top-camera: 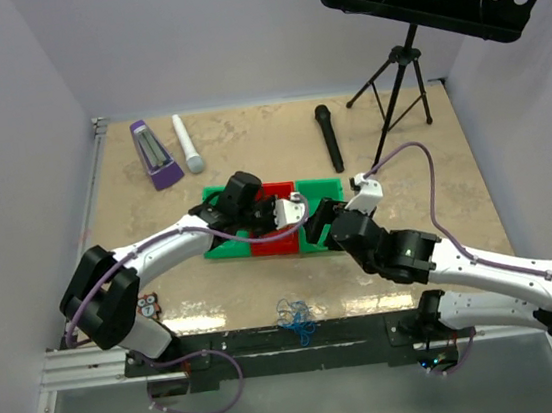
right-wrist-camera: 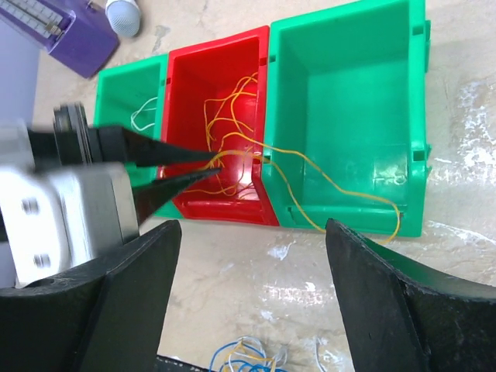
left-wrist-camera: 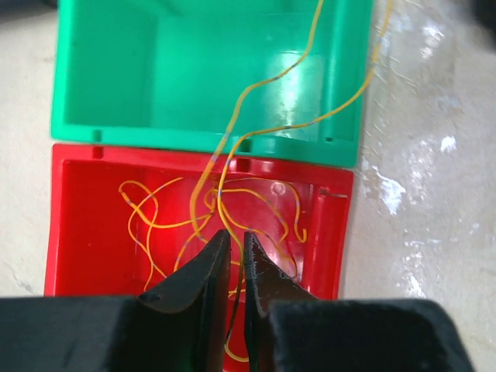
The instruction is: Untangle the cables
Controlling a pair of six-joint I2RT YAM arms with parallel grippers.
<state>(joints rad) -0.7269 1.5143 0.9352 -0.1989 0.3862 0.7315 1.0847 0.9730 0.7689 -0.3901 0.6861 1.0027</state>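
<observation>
A loose tangle of blue, white and orange-yellow cables (top-camera: 296,320) lies near the table's front edge, and also shows in the right wrist view (right-wrist-camera: 248,358). Several orange-yellow cables lie in the red bin (left-wrist-camera: 77,201). My left gripper (left-wrist-camera: 236,236) is over that bin, shut on an orange-yellow cable (left-wrist-camera: 235,115). This cable runs out across the right green bin (left-wrist-camera: 194,70) and drapes over its front wall (right-wrist-camera: 325,177). My right gripper (right-wrist-camera: 252,232) is open and empty above the front edge of the right green bin. A white wire (right-wrist-camera: 143,118) lies in the left green bin (right-wrist-camera: 128,93).
Behind the bins lie a purple metronome (top-camera: 154,153), a white microphone (top-camera: 188,144) and a black microphone (top-camera: 329,137). A black music stand on a tripod (top-camera: 397,81) stands at the back right. White walls enclose the table.
</observation>
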